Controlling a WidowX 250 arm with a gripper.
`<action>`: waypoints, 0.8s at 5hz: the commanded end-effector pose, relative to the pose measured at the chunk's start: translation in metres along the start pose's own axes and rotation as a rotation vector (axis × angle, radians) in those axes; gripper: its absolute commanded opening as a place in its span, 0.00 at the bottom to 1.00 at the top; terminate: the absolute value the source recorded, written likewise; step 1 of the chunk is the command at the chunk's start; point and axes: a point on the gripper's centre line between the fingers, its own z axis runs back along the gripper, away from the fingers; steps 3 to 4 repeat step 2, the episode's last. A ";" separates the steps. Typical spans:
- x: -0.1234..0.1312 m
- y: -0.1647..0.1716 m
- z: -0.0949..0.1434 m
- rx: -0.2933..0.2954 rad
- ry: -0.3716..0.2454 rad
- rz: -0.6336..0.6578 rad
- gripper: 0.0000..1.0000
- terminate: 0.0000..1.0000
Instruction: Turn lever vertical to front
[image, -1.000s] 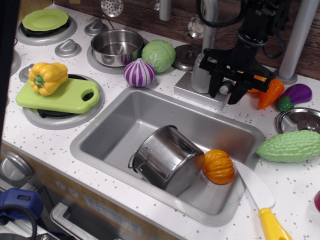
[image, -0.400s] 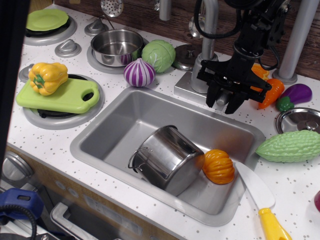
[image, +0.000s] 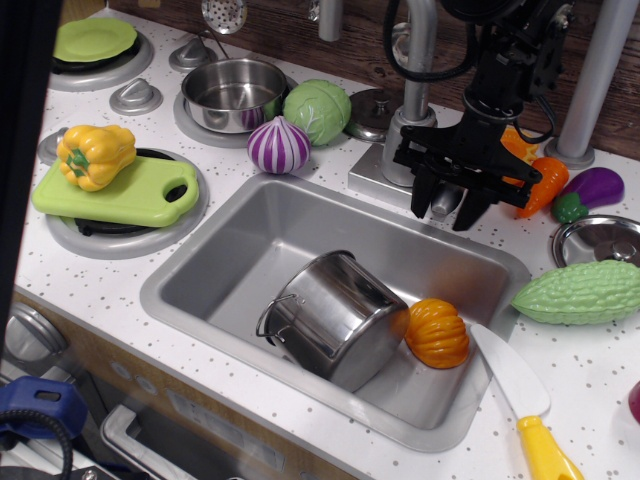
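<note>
Swinging toward the sink, the lever (image: 445, 198) is now pointing to the front; a second ago it was lying more sideways, higher beside the faucet base (image: 405, 150). The tool (image: 446, 203) is straddling it with its two black fingers (image: 421, 192) spread, one on each side, so it seems to be pushing rather than pinching. I judge the turn is nearly done or finished. Below the tool the sink (image: 240, 235) is holding a tipped pot (image: 335, 318) and an orange pumpkin (image: 437, 333). The white speckled table (image: 90, 275) is spreading to the left, and a carrot (image: 543, 186) is lying just to the right.
</note>
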 end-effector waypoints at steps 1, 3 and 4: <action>-0.005 -0.009 0.057 0.068 -0.080 0.049 1.00 0.00; -0.007 -0.010 0.077 0.136 -0.068 0.063 1.00 1.00; -0.007 -0.010 0.077 0.136 -0.068 0.063 1.00 1.00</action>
